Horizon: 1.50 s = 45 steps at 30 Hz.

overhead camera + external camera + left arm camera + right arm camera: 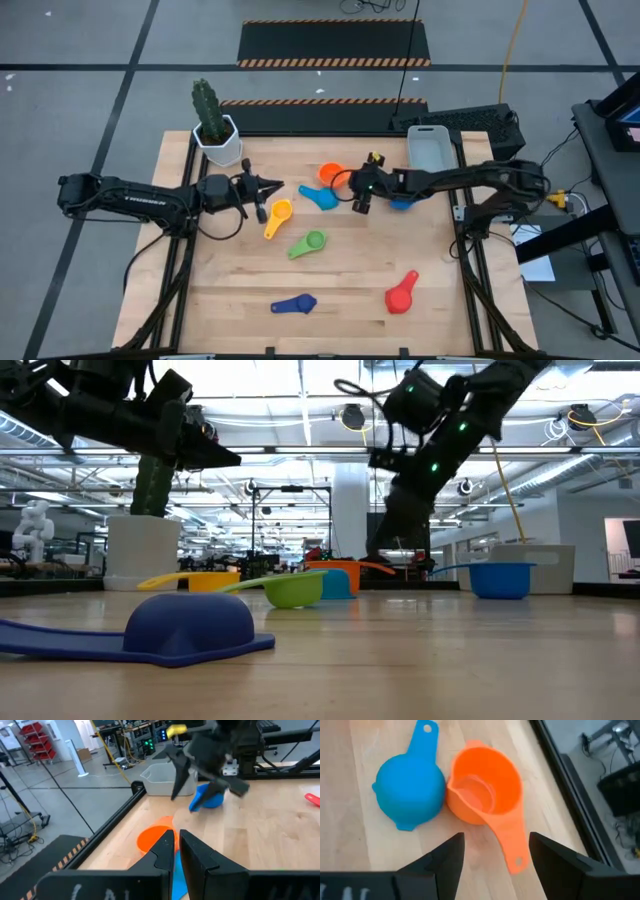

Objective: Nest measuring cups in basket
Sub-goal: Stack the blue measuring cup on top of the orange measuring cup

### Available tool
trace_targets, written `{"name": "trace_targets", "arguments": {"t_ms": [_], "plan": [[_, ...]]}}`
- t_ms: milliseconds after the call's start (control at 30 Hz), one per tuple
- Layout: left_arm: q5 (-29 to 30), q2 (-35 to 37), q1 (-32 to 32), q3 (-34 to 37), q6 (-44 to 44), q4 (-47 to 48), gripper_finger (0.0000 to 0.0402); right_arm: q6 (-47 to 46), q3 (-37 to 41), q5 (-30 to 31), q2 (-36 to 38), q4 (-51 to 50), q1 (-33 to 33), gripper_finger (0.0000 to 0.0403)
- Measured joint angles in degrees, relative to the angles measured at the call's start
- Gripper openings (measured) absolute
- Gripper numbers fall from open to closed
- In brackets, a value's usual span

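Seven measuring cups lie scattered on the wooden table: orange (pixel 330 172), light blue (pixel 320 195), yellow (pixel 278 217), green (pixel 308 243), dark blue (pixel 295 303), red (pixel 402 293), and a second light blue (pixel 403 204) partly under the right arm. The pale grey basket (pixel 432 147) stands at the far right, with no cup showing in it. My right gripper (pixel 495 852) is open and hovers above the orange cup (pixel 485 790), whose handle (pixel 512 845) lies below and between its fingers. The light blue cup (pixel 410 790) lies upside down against it. My left gripper (pixel 177 845) is shut and empty, raised left of these cups.
A white hexagonal pot with a cactus (pixel 215 130) stands at the table's far left corner. Black frame rails run along the table's left and right sides. The near half of the table holds only the dark blue, red and green cups.
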<state>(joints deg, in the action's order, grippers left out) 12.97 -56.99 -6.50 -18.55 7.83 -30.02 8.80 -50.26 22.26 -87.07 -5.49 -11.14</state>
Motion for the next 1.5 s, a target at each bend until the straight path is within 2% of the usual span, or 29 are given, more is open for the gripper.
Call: {"name": "trace_targets", "arguments": {"t_ms": [233,333,600,767,867,1033,1233,1500], "plan": [[-0.02,0.0,0.01,0.0,0.55,-0.18,0.0033,-8.48,0.0,-0.23,6.59,-17.21,0.0,0.0249],[-0.02,0.0,0.02,0.0,0.6,-0.59,0.0033,-8.74,0.01,-3.31,7.13,-21.42,-0.8,0.0264],[-0.89,0.02,0.02,0.0,-0.71,-0.74,0.0033,-6.02,0.0,-10.43,3.19,-19.23,-6.74,0.0291],[-1.48,0.02,0.04,0.0,-1.12,-0.74,0.0033,-3.81,0.0,-12.02,-0.92,-18.65,-9.97,0.0293],[-1.47,0.02,0.04,0.0,-1.09,-0.72,0.0033,-3.7,0.02,-12.4,-1.43,-18.97,-11.09,0.0293],[-1.46,0.02,0.04,0.0,-0.88,-0.7,0.0033,-3.6,0.0,-16.62,-1.48,-20.68,-12.14,0.0292],[-1.46,0.02,0.03,0.0,-0.64,-0.6,0.0033,-2.74,0.0,-16.61,-1.74,-23.4,-12.46,0.0266],[-1.49,0.02,0.04,0.0,-0.61,-0.57,0.0033,-2.11,0.01,-16.61,-1.74,-24.01,-11.61,0.0179]]}}
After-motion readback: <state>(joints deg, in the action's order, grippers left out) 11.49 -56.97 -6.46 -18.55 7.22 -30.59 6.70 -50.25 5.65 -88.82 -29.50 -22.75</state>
